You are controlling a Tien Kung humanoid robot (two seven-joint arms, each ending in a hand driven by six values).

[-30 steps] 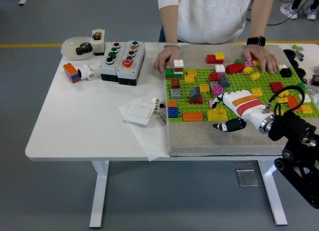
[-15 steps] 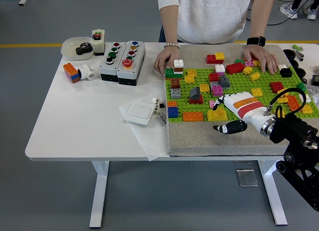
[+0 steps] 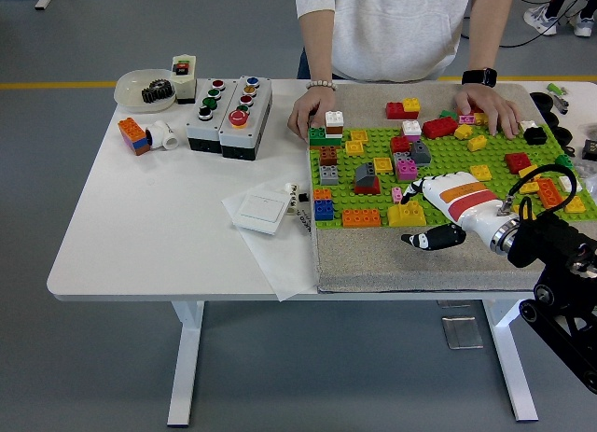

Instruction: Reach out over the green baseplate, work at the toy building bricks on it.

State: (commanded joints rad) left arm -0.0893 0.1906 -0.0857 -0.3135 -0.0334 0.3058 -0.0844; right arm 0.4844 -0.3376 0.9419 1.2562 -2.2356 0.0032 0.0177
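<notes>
Right arm: black, enters from the lower right corner and reaches left over the front of the worktop.
Right robot hand (image 3: 446, 208): white shell with an orange band, low over the front edge of the baseplate; dark thumb stretched toward the near side, the other fingers pointing left beside a yellow brick (image 3: 407, 214); whether they touch or grip it cannot be told.
Grey felt mat (image 3: 373, 259): lies under the baseplate, its bare strip showing along the near side.
White paper sheet (image 3: 284, 255): left of the mat, carrying a white square wall switch (image 3: 261, 209).
Green studded baseplate (image 3: 457, 161): on the mat at the right half of the white worktop (image 3: 149, 227), dotted with loose and stacked bricks.
Front row bricks: orange flat brick (image 3: 361, 217), blue and orange stack (image 3: 323, 206), the yellow brick just right of them.
Middle bricks: grey and red roof-shaped piece (image 3: 367, 178), pink brick (image 3: 407, 167), brown brick (image 3: 328, 156).
Grey push-button boxes (image 3: 229, 115): far left of the baseplate, with coloured buttons.
White bowl (image 3: 145, 89): far left corner, holding a black gear.
Person's hands: one hand (image 3: 310, 110) rests at the baseplate's far left corner, the other hand (image 3: 490, 105), with a dark wristwatch, presses on its far right edge.
</notes>
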